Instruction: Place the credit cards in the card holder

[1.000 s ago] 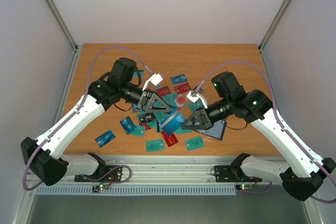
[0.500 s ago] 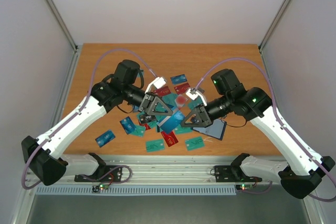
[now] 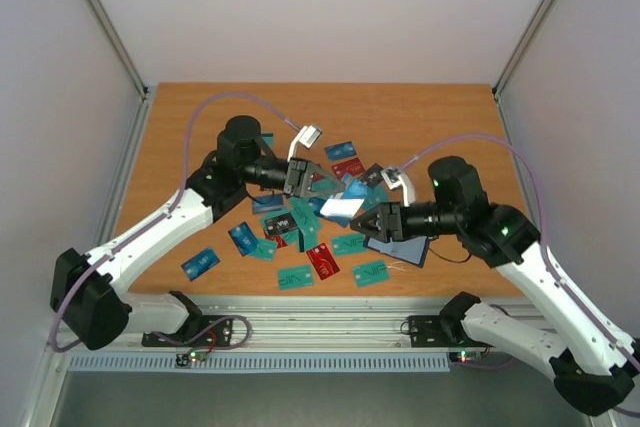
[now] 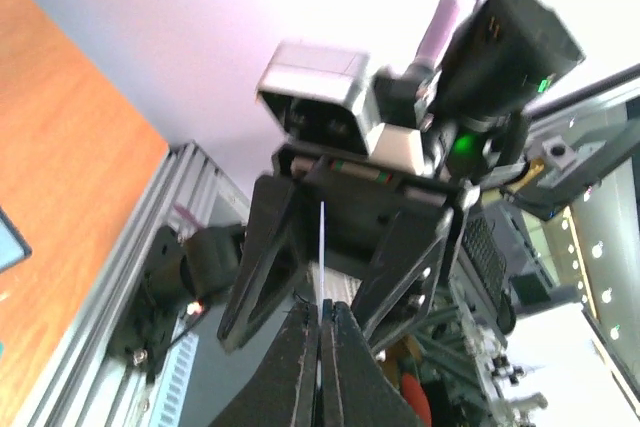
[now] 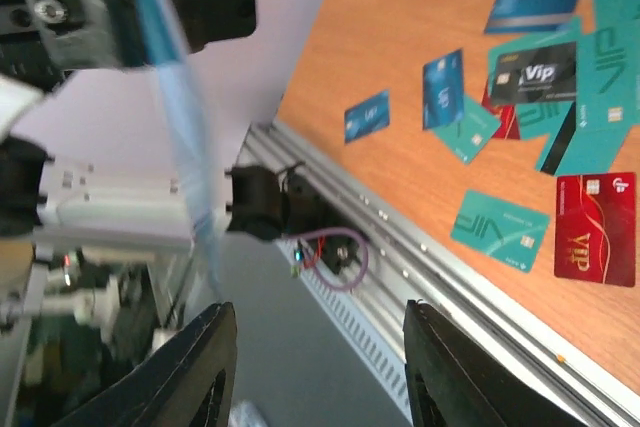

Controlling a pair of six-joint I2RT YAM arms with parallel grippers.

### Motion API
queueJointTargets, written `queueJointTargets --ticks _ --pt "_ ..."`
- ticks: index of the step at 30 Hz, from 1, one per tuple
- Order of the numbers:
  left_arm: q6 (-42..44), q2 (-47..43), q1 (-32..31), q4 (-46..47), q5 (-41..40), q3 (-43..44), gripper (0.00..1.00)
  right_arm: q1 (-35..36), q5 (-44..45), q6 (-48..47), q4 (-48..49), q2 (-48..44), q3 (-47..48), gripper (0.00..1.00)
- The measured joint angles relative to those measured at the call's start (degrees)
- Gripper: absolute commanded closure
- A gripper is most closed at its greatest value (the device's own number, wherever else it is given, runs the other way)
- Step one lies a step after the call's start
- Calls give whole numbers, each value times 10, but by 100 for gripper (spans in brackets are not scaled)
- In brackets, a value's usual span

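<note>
My left claw (image 4: 320, 315) is pinched shut on one edge of a pale blue card (image 3: 343, 209), held up in the air between the arms; my right claw (image 5: 318, 312) faces it, spread and empty. The card looks light, thin, stiff and slick — best taken flat across its faces near a short edge, or it may pivot. The navy card holder (image 3: 408, 250) lies on the worktop (image 3: 200, 117) under my right claw, other cards (image 3: 295, 277) strewn beside it.

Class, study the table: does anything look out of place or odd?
Yes. The credit cards lie scattered and overlapping on the table, and one blue card hangs above them, pinched between the left fingers.
</note>
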Motion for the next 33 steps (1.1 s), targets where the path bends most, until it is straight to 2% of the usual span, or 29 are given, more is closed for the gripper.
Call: queueJointTargets --ticks 5,9,12,23,33 --pt "-150 38 2 175 -37 -21 100 0 61 118 112 -64 -86 56" --pt "-252 71 12 292 -49 -22 100 -2 98 162 162 -73 -90 59" --pt "-303 83 16 344 -56 -22 100 -2 111 173 180 -71 -75 60" --pt "-369 83 19 386 -85 -9 100 -2 118 184 250 -50 -26 60" --pt "-391 81 20 397 -101 -7 100 -23 96 185 251 -35 3 53"
